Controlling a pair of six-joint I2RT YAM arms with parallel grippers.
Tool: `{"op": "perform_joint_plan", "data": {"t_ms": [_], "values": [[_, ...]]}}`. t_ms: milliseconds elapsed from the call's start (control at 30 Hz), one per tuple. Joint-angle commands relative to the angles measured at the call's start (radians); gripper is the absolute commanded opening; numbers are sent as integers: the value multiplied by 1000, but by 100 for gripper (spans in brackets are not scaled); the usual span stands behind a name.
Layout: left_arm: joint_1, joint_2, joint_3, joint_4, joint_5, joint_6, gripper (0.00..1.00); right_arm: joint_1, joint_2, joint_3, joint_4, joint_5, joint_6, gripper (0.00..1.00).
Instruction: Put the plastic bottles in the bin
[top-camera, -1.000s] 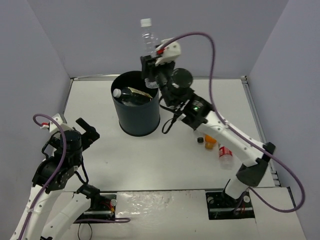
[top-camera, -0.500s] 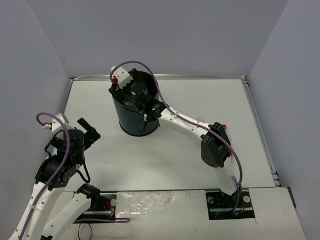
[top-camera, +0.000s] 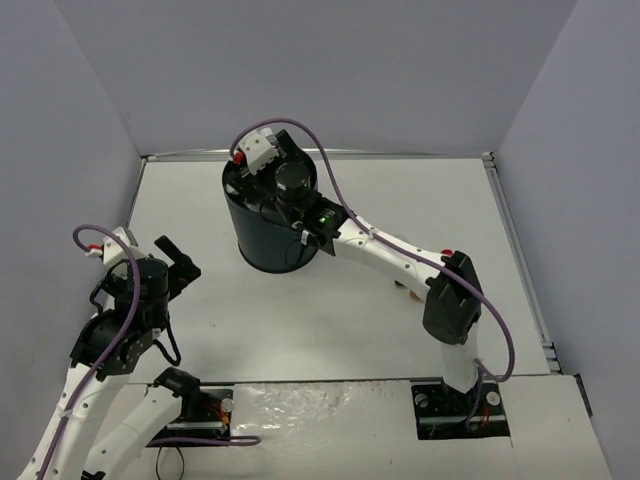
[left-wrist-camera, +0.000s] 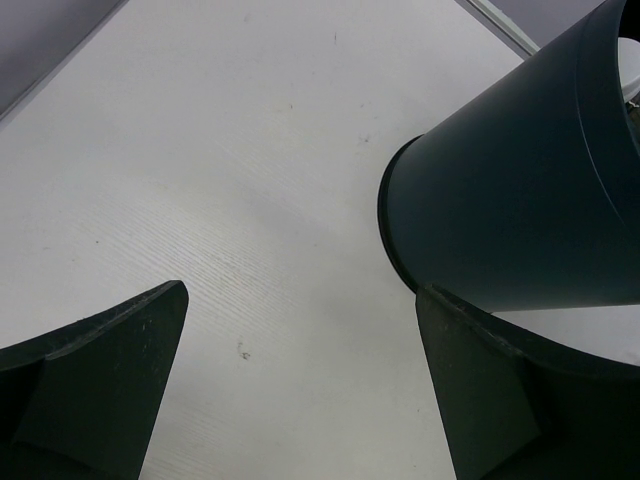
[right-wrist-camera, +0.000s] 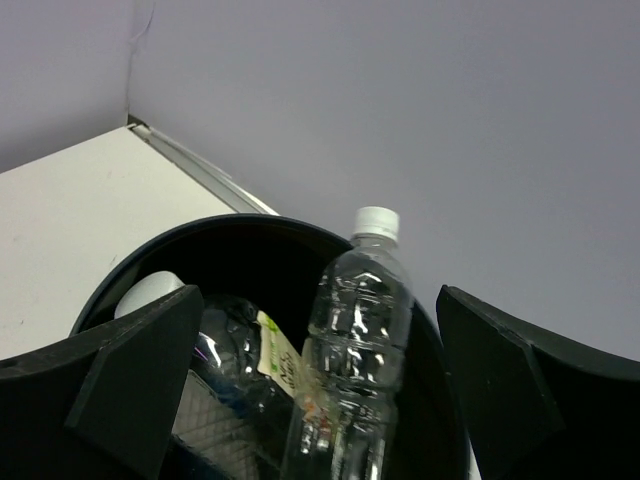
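You see a bin (left-wrist-camera: 520, 200) with a dark, matt, smooth wall. The table (left-wrist-camera: 200, 180) under it has a white top with a fine grain and a few small scuffs. The bottle (right-wrist-camera: 355, 330) is clear, glossy, ribbed plastic.

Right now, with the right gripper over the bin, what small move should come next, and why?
Probably lift the right gripper straight up and away from the bin. Its jaws stand wide open, and the slim clear bottle sits inside the bin between them, apart from both fingers. A sideways pull might catch it.
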Motion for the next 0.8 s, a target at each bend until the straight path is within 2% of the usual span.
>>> {"op": "perform_joint_plan", "data": {"t_ms": [0,133,233,300,367,467,533,667,767], "values": [[1,20,15,27,-26,-12,97,3,-208,-35,75,164,35,100],[1,17,12,33,-22,-12,97,-34,-315,-58,-168,460,230,100],[1,18,14,29,-26,-14,97,-119,-451,-211,-374,547,483,100],[1,18,14,25,-26,-17,97,-207,-540,-332,-428,511,609,100],[1,14,15,23,-21,-18,97,-369,-677,-484,-452,338,740,100],[1,11,14,22,-20,-19,97,-529,-721,-615,-459,95,766,100],[0,9,15,20,-23,-20,97,-560,-684,-646,-522,19,738,100],[1,6,18,12,-23,-24,97,-575,-552,-626,-646,16,747,100],[1,7,18,6,-31,-32,97,-626,-412,-594,-661,-5,773,100]]}}
